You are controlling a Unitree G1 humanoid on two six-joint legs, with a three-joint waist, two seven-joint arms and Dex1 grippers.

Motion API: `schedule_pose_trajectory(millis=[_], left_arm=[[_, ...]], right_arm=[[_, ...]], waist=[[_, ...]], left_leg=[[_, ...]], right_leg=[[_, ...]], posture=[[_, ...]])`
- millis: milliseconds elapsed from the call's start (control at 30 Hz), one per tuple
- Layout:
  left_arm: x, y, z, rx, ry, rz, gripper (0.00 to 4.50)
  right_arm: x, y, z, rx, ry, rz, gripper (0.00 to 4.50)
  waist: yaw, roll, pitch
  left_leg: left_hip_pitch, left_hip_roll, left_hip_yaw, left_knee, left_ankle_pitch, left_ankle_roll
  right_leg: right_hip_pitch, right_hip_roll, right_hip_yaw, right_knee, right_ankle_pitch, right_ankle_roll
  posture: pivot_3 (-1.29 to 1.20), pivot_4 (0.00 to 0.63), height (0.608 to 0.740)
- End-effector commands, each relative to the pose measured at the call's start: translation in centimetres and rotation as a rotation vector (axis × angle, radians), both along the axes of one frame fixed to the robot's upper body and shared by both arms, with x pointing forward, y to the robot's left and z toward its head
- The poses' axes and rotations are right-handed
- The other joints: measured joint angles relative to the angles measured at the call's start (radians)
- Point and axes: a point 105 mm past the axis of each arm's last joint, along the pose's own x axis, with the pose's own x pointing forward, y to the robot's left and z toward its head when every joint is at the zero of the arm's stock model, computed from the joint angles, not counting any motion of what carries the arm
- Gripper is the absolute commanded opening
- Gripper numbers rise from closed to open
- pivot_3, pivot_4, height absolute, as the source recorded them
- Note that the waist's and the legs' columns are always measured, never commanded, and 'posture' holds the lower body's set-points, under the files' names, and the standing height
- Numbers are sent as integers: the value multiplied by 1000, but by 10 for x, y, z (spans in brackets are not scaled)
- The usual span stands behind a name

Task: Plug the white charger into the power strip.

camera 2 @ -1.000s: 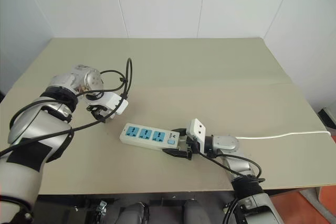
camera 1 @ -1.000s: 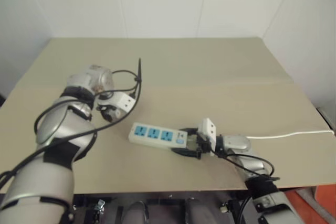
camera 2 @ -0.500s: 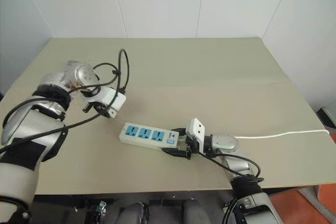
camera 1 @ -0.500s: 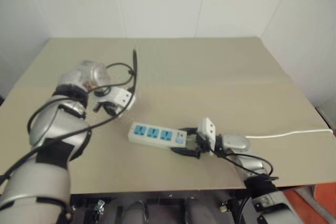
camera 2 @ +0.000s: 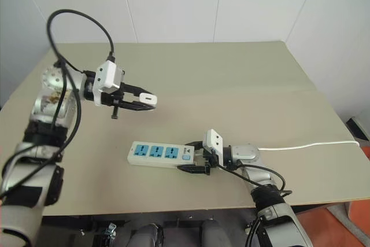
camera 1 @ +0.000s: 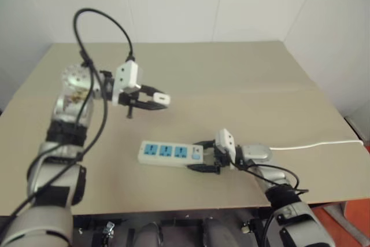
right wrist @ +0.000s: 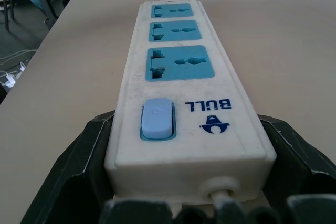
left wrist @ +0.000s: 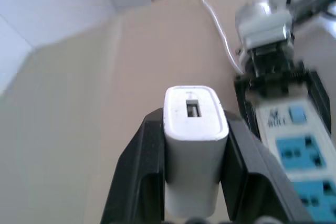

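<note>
Above the table's left half, our left fingers (camera 2: 140,100) are clamped on the white charger (left wrist: 193,129), carried clear of the beige table (camera 2: 231,79); right of it, our right fingers (camera 2: 195,161) straddle the switch end of the power strip (camera 2: 162,154), flat on the table; plugging in remains, white walls behind

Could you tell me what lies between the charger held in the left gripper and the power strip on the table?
Nothing: in the left eye view only bare table separates the white charger from the power strip.
</note>
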Motion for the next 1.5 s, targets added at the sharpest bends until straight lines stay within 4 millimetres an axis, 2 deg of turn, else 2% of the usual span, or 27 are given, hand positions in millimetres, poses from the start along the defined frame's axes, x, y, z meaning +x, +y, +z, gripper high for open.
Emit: schedule_pose_trajectory(millis=[33,133,200,233,333,500,1000,1500], left_arm=[[-28,-11,21,-167,-8,-30,1011],[-38,-19,19,-242,40,-26,1011],[-42,-23,17,-271,53,-27,1011],[-45,-24,15,-290,80,-32,1011],[-53,-26,3,-333,204,-63,1011],[-64,-22,-24,-231,380,-141,1011],[-51,-25,-73,-138,442,-114,1011],[-42,-30,-92,-118,438,-87,1011]], right_arm=[[-4,1,-9,-35,11,56,3451],[-2,-2,-15,-69,16,63,3451],[0,-4,-17,-78,15,55,3451],[1,-4,-17,-77,14,55,3451],[2,-3,-16,-74,10,56,3451],[2,-4,-16,-77,7,55,3451],[2,-7,-16,-80,7,45,3451],[2,-6,-15,-74,11,38,3451]], waist=[[0,0,0],[6,0,0],[6,0,0],[6,0,0],[5,0,0],[5,0,0],[6,0,0],[6,0,0]], left_leg=[[1,0,0,0,0,0],[3,-1,1,0,0,0],[11,-1,1,0,0,0],[16,-1,1,-1,0,0],[18,-1,2,-1,0,0],[17,-1,1,-1,0,0],[17,-1,2,-1,0,0],[15,-1,2,-2,0,0]], right_leg=[[0,0,0,1,0,0],[2,0,0,3,0,0],[11,0,-1,2,0,0],[17,0,-1,-1,0,0],[19,0,0,-3,0,1],[19,1,0,-3,0,0],[19,0,0,-5,0,0],[19,0,0,-7,0,0]], posture=[[0,150,740],[0,150,740],[0,150,740],[0,150,740],[0,150,740],[0,150,740],[0,150,740],[0,150,740]])
